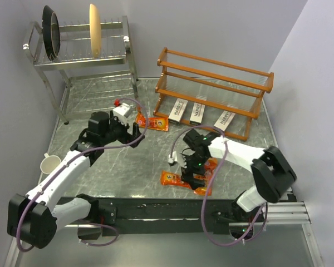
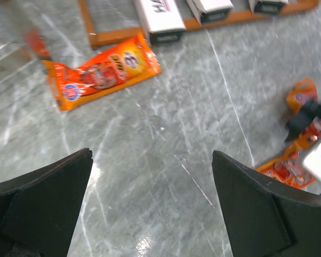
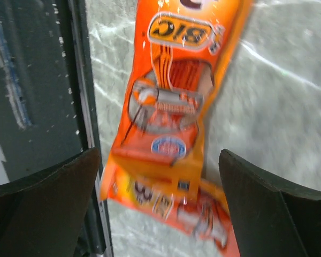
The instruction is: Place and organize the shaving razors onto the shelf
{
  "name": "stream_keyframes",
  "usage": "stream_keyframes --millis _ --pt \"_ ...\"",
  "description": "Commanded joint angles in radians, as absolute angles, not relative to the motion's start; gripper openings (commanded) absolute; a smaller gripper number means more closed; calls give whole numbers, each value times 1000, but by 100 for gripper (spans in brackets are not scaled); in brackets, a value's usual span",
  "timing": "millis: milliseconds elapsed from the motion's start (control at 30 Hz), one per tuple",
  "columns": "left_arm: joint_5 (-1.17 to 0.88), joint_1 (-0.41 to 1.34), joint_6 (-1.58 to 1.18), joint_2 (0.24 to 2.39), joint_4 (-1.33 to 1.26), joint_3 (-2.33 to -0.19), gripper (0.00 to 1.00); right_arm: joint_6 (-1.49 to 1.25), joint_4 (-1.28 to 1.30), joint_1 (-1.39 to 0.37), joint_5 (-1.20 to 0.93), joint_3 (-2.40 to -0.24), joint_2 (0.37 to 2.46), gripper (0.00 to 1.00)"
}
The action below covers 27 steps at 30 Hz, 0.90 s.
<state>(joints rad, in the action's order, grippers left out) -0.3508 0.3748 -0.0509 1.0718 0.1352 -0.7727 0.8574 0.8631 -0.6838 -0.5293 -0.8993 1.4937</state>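
Since the right claw (image 3: pixel 159 166) hangs open over two overlapping packs (image 3: pixel 174 107), closing could pinch both or slide one off the counter (image 3: pixel 273 96); left claw (image 2: pixel 152 174) open too.

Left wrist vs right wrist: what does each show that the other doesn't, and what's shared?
Left wrist only: three white Harry's boxes across the shelf front rail, plus a lone orange pack by its corner. Right wrist only: the dark base plate and readable BIC print. Both: the marbled tabletop and, likely, the two overlapping orange packs near that plate.
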Motion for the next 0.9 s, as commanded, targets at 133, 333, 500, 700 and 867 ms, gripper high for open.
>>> stream_keyframes --millis 133,333,500,700,867 --pt "-360 287 -81 1028 89 -787 99 822 764 -762 -491 -940 1627 90" --pt "-374 281 -95 1037 61 -790 100 727 680 -762 -421 -927 1579 56" --pt "-388 281 -127 1066 26 -788 100 657 663 -761 -359 -936 1574 27" --pt "-393 346 -253 1088 8 -741 99 451 669 -677 -377 -1024 1436 23" --pt "-377 461 -256 1124 -40 -749 99 163 704 -459 -385 -1172 1355 19"
